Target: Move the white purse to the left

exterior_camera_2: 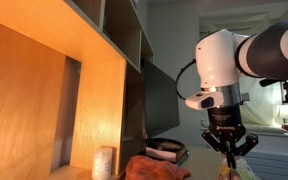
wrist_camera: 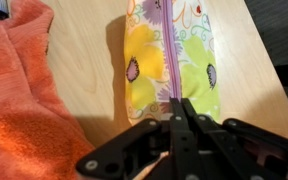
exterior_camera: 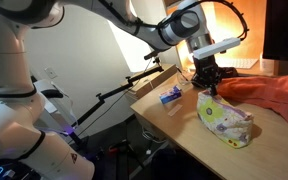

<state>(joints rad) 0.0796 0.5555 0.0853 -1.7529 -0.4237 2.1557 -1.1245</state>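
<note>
The white purse (exterior_camera: 227,118) stands upright on the wooden table (exterior_camera: 179,118), a whitish pouch with green, pink and yellow flower print. In the wrist view it (wrist_camera: 174,50) runs away from the camera with a purple zip line down its middle. My gripper (exterior_camera: 208,86) hangs over the purse's end nearest the blue packet. In the wrist view its fingers (wrist_camera: 177,105) are nearly closed, their tips pinching the near edge of the purse. The purse's zipped top is between them. The gripper also shows in an exterior view (exterior_camera_2: 229,150).
A large orange-pink cloth (exterior_camera: 269,92) lies beside the purse, and it fills the left side of the wrist view (wrist_camera: 14,90). A small blue packet (exterior_camera: 171,96) lies near the table's edge. Wooden shelving (exterior_camera_2: 44,90) and a white cylinder (exterior_camera_2: 104,162) stand behind.
</note>
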